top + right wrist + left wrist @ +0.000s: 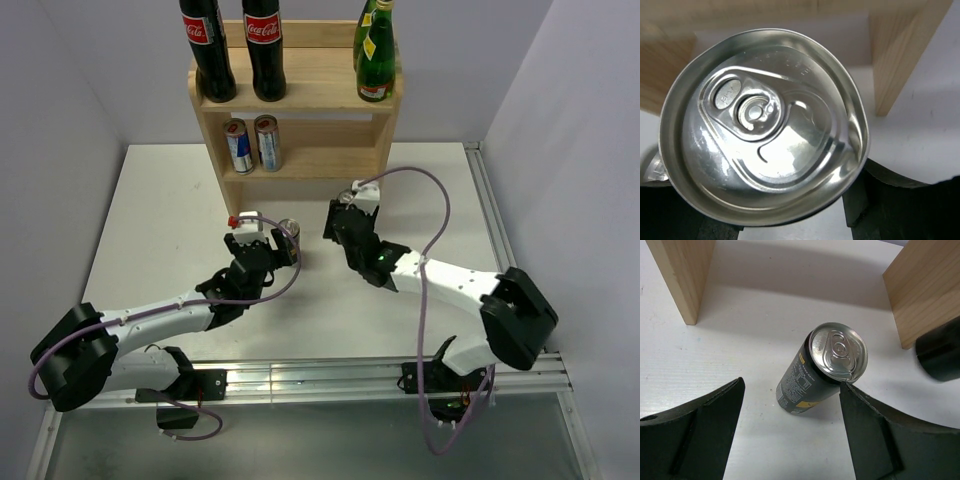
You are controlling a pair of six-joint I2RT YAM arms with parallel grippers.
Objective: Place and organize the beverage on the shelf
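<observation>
- The shelf (pixel 320 70) stands at the far middle of the white counter (pixel 160 220), its open side facing the arms.
- On its top tier, two Coca-Cola bottles (pixel 207 50) stand upright at the left, and green glass bottles (pixel 377 55) stand at the right.
- On the middle tier, two slim cans (pixel 239 146) stand side by side at the left end; the rest of that board is bare wood.
- The left gripper (pixel 792 385) is released, with its jaws spread and empty beside a dark can (pixel 837 350) that stands on the counter just near the shelf. The left finger is well apart from the can, and the right finger is up against the rim (touching or not, I cannot tell).
- The right gripper (pixel 344 207) is clenched on a silver-topped can (pixel 765 150), held upright just near the shelf's right half, with the right side panel just beyond it.
- Whether that can rests on the counter cannot be told.
</observation>
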